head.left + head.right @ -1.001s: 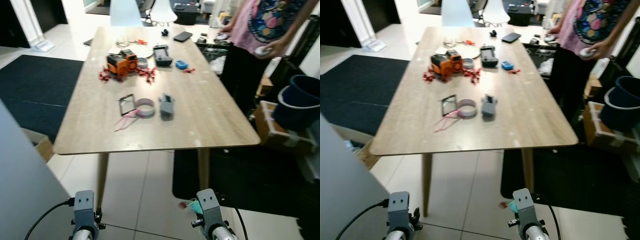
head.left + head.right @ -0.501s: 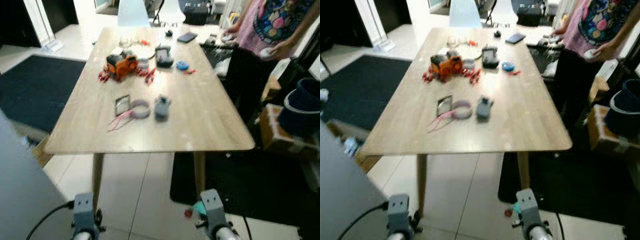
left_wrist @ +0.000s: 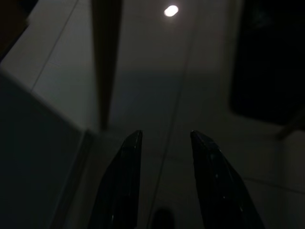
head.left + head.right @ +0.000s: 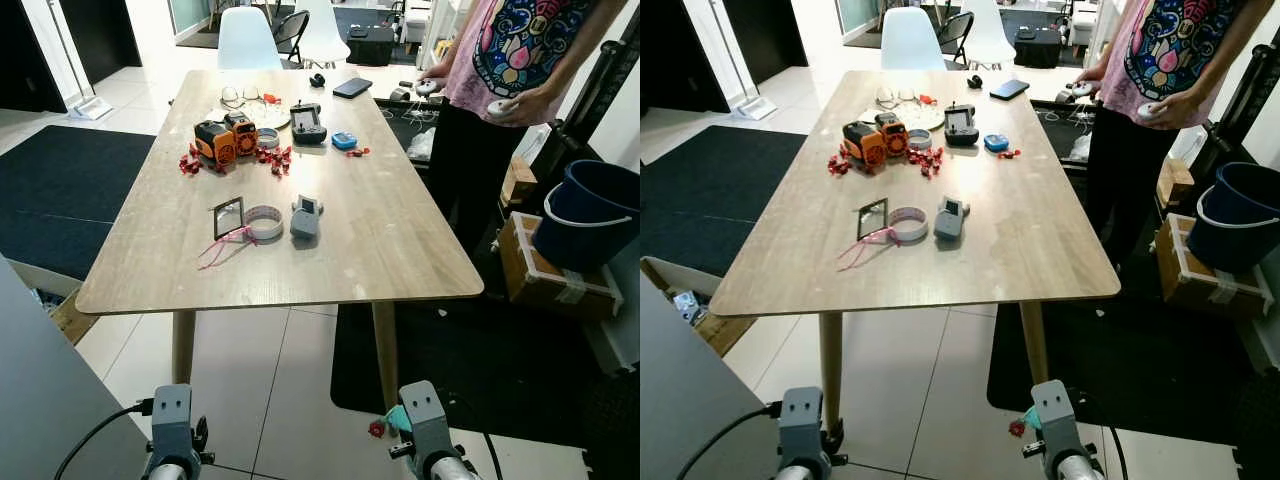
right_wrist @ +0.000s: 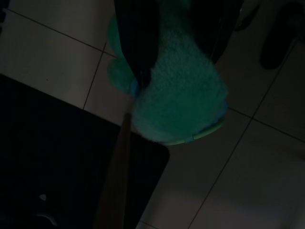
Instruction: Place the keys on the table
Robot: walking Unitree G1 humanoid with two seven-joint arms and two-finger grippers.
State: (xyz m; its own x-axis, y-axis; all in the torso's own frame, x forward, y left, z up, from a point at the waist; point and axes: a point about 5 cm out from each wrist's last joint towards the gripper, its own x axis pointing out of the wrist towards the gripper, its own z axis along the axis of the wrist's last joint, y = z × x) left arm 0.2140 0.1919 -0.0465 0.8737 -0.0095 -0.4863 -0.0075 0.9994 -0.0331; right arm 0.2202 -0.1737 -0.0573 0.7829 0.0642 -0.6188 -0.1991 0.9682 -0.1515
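Observation:
The keys hang on a teal fluffy keyring (image 5: 176, 105), and my right gripper (image 5: 176, 62) is shut on it, low over the tiled floor in front of the table. In the left eye view the teal tuft (image 4: 397, 420) and a small red bit (image 4: 375, 428) show beside my right wrist (image 4: 420, 440). The long wooden table (image 4: 380, 230) stands ahead, its near edge well above and beyond both arms. My left gripper (image 3: 165, 138) hangs open over the floor by a table leg (image 3: 106, 62).
On the table lie an orange device (image 4: 222, 138), a black controller (image 4: 307, 122), a grey gadget (image 4: 304, 217), a tape roll (image 4: 264, 221) and a small frame (image 4: 228, 217). A person (image 4: 500, 60) stands at its right side. A blue bucket (image 4: 590, 215) and box (image 4: 550, 280) sit right.
The whole picture has shifted and sharpened as the camera moved; the table now shows more fully. Both arms hang low as before, the right one still holding the keyring.

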